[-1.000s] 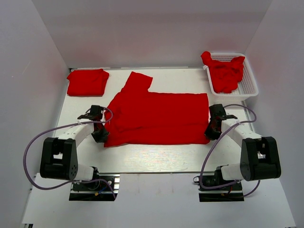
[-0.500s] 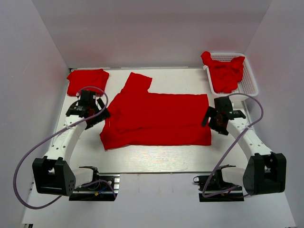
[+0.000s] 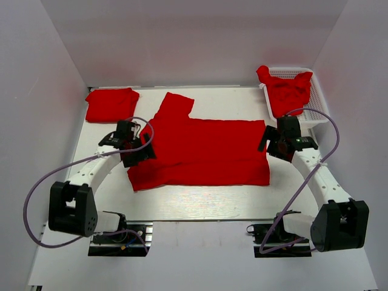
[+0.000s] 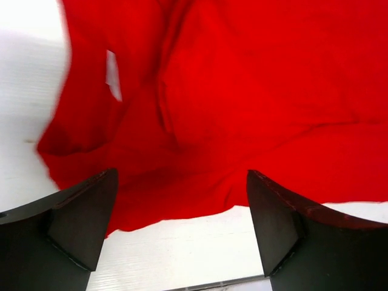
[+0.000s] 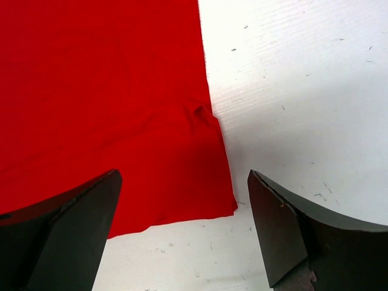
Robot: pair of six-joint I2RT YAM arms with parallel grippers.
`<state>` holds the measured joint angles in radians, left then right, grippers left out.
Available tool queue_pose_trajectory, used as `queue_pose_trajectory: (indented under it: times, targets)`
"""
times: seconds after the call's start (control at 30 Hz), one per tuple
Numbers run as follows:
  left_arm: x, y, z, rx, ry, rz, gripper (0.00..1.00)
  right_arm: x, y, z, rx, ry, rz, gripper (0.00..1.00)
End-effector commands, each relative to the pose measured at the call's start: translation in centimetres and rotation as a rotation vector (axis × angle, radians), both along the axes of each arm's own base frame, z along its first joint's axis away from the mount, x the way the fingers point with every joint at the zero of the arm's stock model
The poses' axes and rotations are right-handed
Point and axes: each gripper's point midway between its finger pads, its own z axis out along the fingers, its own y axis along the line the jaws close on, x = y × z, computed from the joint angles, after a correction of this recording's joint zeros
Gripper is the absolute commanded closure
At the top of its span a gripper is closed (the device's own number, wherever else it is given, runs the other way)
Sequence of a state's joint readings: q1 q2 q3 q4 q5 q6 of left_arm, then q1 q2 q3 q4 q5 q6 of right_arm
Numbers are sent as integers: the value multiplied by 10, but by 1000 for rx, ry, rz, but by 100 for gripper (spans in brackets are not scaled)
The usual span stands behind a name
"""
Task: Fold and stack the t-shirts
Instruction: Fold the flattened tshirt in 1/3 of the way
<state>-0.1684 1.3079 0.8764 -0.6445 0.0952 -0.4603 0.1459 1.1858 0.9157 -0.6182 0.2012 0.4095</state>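
One red t-shirt (image 3: 200, 151) lies spread and partly folded across the middle of the table, one sleeve pointing to the back. A second t-shirt (image 3: 111, 104) lies folded at the back left. A third t-shirt (image 3: 285, 91) sits crumpled in the basket. My left gripper (image 3: 134, 151) hovers open over the spread shirt's left edge. In the left wrist view its fingers (image 4: 79, 218) stand wide apart above the shirt's rumpled hem (image 4: 242, 91), holding nothing. My right gripper (image 3: 280, 142) hovers open at the shirt's right edge. The right wrist view shows the shirt's near right corner (image 5: 224, 203) between its empty jaws.
A white mesh basket (image 3: 316, 110) stands at the back right corner, close behind my right gripper. White walls close in the table (image 3: 200, 203) on three sides. Purple cables loop from both arms.
Both grippers have opened and let go of the shirt's near edge. Both arms have lifted and moved toward the back, the left one then shifting right over the shirt's left edge.
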Motion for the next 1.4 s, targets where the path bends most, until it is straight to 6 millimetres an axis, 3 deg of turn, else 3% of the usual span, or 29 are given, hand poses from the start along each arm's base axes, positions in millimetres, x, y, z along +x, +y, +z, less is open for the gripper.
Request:
queue_pose_trajectory:
  times: [0.0, 0.13, 0.23, 0.5, 0.7, 1.03, 1.07, 1.1, 1.23, 1.37]
  targets:
    - [3, -18, -11, -31, 8, -58, 5, 14, 4, 9, 10, -43, 20, 10]
    - [6, -29, -19, -23, 2, -86, 11, 15, 5, 8, 10, -52, 24, 10]
    - [1, -32, -37, 2, 60, -89, 16, 13, 3, 2, 5, -36, 18, 10]
    - [3, -25, -48, 86, 78, -52, 26, 9, -3, -3, -27, -15, 7, 10]
    - [7, -27, -57, 96, 87, -49, 41, 7, -4, -6, -32, -4, 9, 10]
    - [14, -32, -44, 89, 68, -36, 81, 4, -7, -8, -42, -2, 4, 10]
    - [17, -33, -41, 86, 58, -36, 86, 3, -6, -9, -42, 0, 8, 10]
    - [13, -34, -42, 91, 70, -45, 99, 3, -7, -9, -44, 1, 3, 10]
    - [15, -38, -39, 76, 65, -52, 100, 3, -7, -10, -47, 1, 3, 10]
    - [31, -45, -20, 55, 11, -63, 100, 5, -7, -10, -40, -3, -4, 10]
